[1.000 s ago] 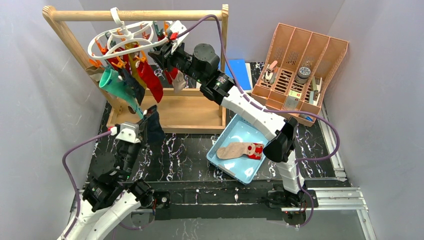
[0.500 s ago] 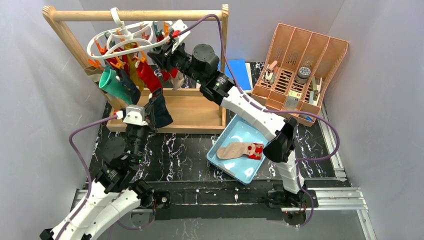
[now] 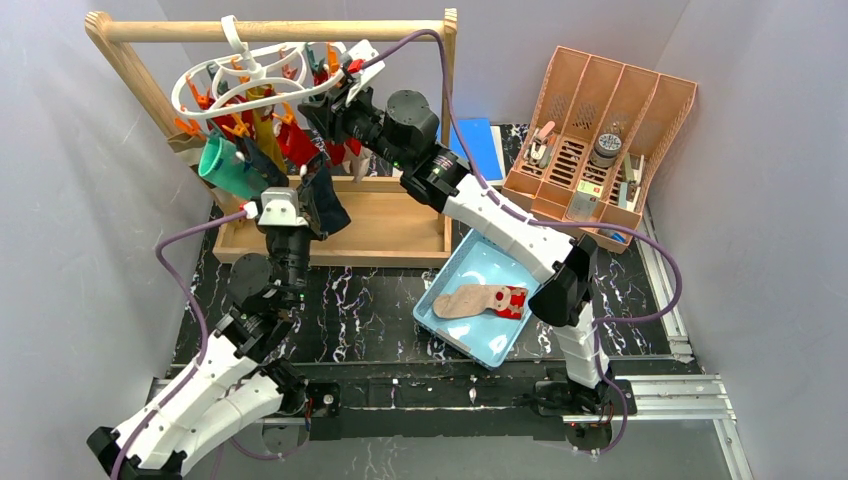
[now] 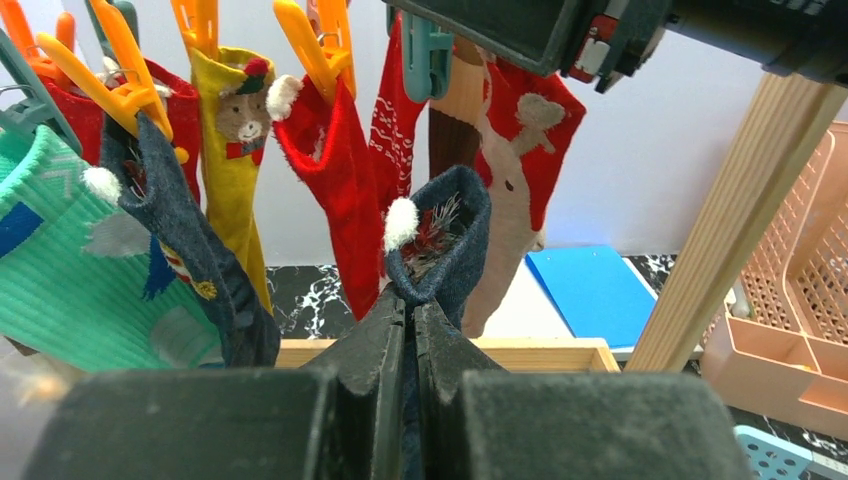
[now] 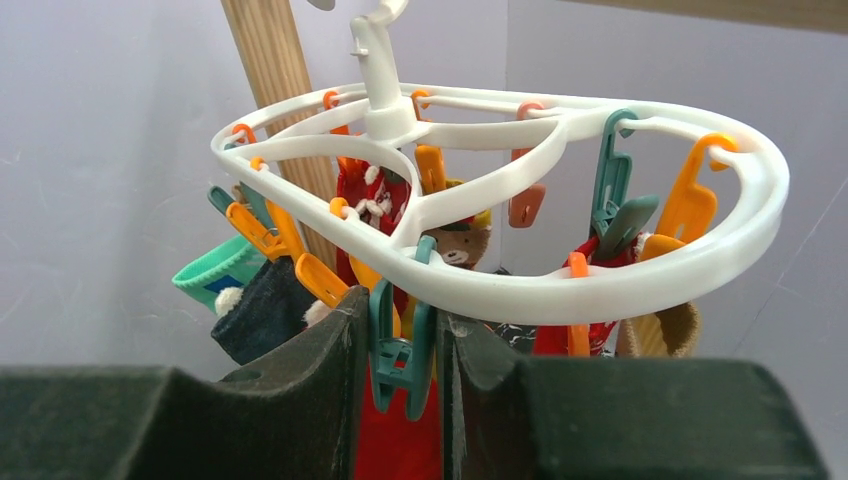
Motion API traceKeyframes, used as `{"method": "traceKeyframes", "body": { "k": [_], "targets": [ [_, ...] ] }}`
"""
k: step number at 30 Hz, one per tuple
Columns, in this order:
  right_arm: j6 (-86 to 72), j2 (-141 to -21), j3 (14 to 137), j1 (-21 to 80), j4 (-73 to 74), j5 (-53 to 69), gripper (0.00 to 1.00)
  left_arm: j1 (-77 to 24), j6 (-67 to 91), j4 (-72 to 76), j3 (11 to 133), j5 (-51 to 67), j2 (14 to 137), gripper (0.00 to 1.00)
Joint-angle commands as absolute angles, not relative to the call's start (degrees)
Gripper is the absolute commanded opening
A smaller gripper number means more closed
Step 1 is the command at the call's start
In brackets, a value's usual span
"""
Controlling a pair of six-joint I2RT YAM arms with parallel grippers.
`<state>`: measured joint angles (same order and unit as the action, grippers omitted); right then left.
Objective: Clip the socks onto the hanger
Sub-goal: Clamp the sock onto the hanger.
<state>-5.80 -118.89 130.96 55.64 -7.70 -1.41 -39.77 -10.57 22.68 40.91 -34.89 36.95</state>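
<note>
Got the left tool (image 4: pixel 410 312) squeezed fully shut on a navy sock (image 4: pixel 450 235), cuff poking up right above it, other socks (image 4: pixel 335 190) dangling just beyond. Got the right tool (image 5: pixel 402 330) pinching a teal clip (image 5: pixel 392 352) between its fingers (image 5: pixel 320 400), hanger (image 5: pixel 620 290) ring right above.

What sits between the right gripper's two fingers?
A teal clip dangling from the hanger, pinched by the right gripper. The right wrist view shows it clearly.
</note>
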Motion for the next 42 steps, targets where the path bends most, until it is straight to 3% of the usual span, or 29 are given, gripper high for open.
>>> {"method": "traceKeyframes", "body": {
  "k": [1,24,42],
  "targets": [
    [-6.38,-114.50,129.78,55.91,-10.55,-2.81,0.01,-39.90,-12.60,29.78,41.92,-38.27,38.24,0.00],
    [-8.87,-113.04,126.98,55.96,-10.98,-4.66,0.01,-39.90,-14.06,41.41,43.98,-42.27,46.38,0.00],
    [-9.92,-112.30,125.98,55.95,-11.60,-3.63,0.01,-37.92,-9.97,38.13,45.06,-40.96,48.11,0.00]
  ]
}}
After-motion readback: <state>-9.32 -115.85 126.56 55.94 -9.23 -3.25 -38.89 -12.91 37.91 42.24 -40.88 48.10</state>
